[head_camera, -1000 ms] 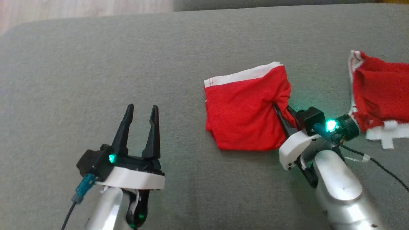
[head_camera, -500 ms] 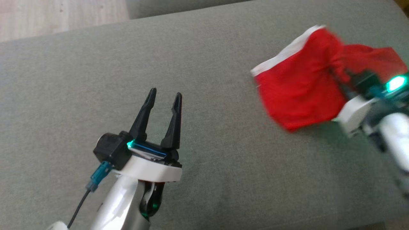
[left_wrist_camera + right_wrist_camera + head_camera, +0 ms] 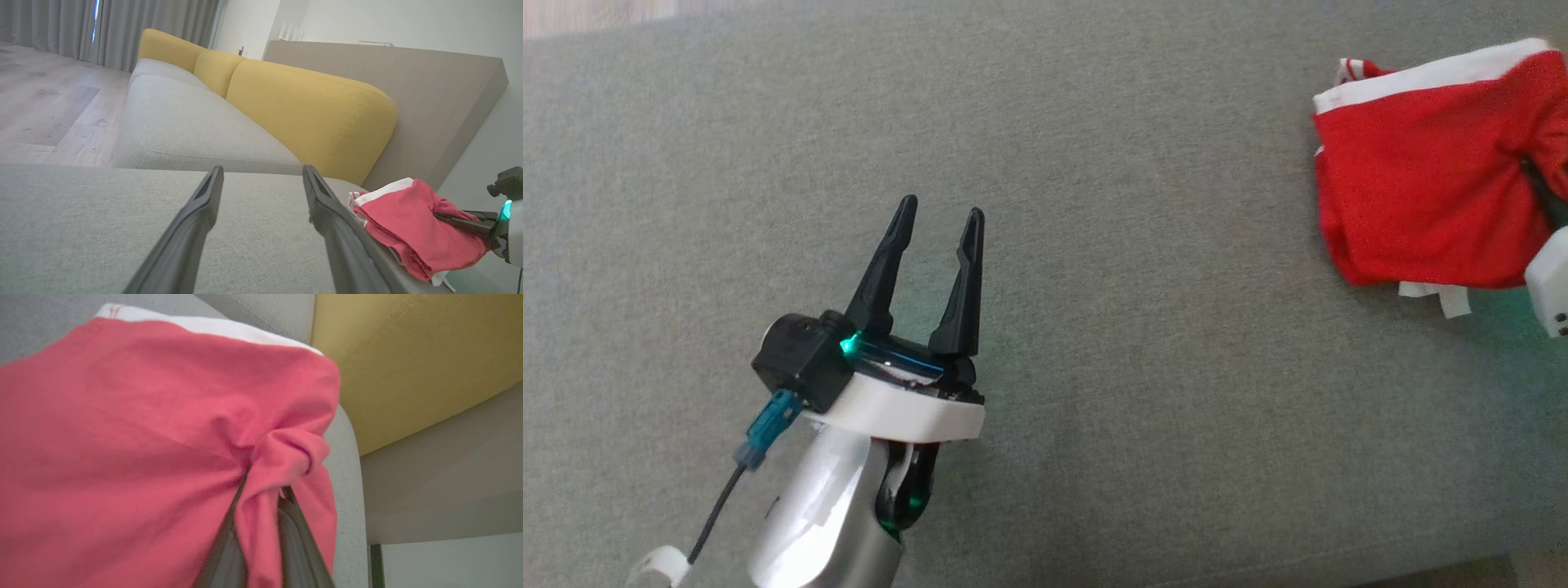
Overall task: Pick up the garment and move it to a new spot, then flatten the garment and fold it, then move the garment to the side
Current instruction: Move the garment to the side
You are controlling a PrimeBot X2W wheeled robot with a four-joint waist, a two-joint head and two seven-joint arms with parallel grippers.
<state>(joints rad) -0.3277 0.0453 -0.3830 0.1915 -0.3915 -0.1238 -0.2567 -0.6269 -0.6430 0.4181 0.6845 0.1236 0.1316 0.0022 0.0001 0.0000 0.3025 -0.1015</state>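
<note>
- The right end effector [image 3: 265, 482] is clamped on the garment [image 3: 1421, 196]. In the right wrist view, a bunched ridge of red cloth is pinched between its two dark fingers.
- The garment is at the far right of the head view, in the upper part, on the grey sofa seat [image 3: 1094, 245]. In the right wrist view it is near the seat's end, beside the yellow back cushion [image 3: 408, 355].
- From this end effector, the cloth spreads to the left of the frame. The grip is on its right edge.
- The white band runs along the top edge, rising a little to the right, and the long side seems to go the same way.
- The left end effector [image 3: 941, 208] is at lower centre-left with its fingers apart and nothing between them. It is well apart from the garment, which lies up and to the right of it, so the right arm is clearly the nearer one.
- The garment looks folded to a compact red shape, puckered around the grip. Some white and striped cloth shows at its corners, but I cannot tell whether this belongs to it.
- I judge that the step is moving it to the side, and that releasing comes next.
</note>
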